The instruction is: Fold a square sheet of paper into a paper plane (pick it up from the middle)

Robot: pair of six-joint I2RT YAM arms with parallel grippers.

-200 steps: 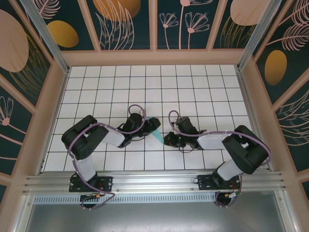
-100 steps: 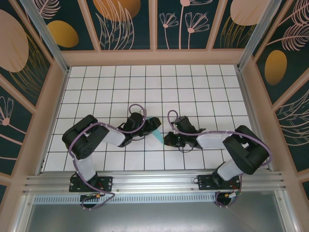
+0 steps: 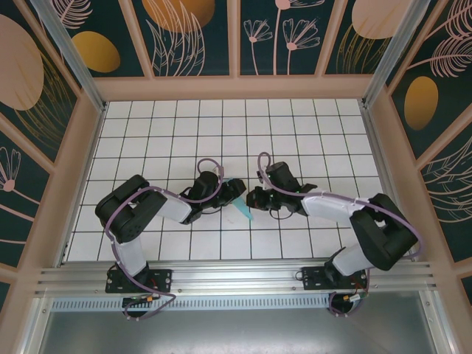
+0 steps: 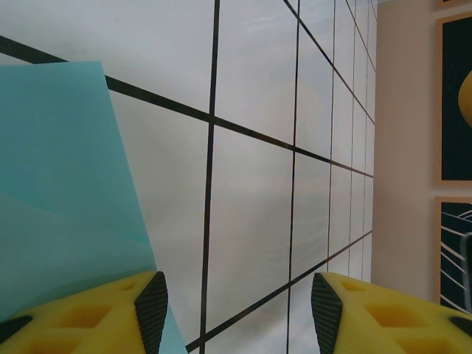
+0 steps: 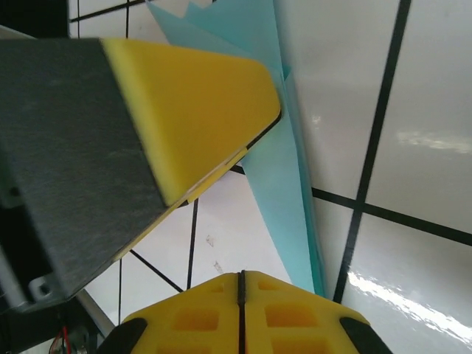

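Folded turquoise paper [image 3: 240, 203] lies near the centre of the table [image 3: 310, 125]. It is already a slim, pointed dart with layered creases, and I judge the last wing folds remain. My left fingers [image 4: 110, 321] stand apart, one over the paper. My right fingers [image 5: 199, 317] are clenched empty beside its tip. No writing is visible.

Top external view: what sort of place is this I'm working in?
Likely a purpose-built robot test cell, not a home: a white grid-tiled tabletop, boxed in by floral-printed wall panels, with an aluminium rail along the near edge.
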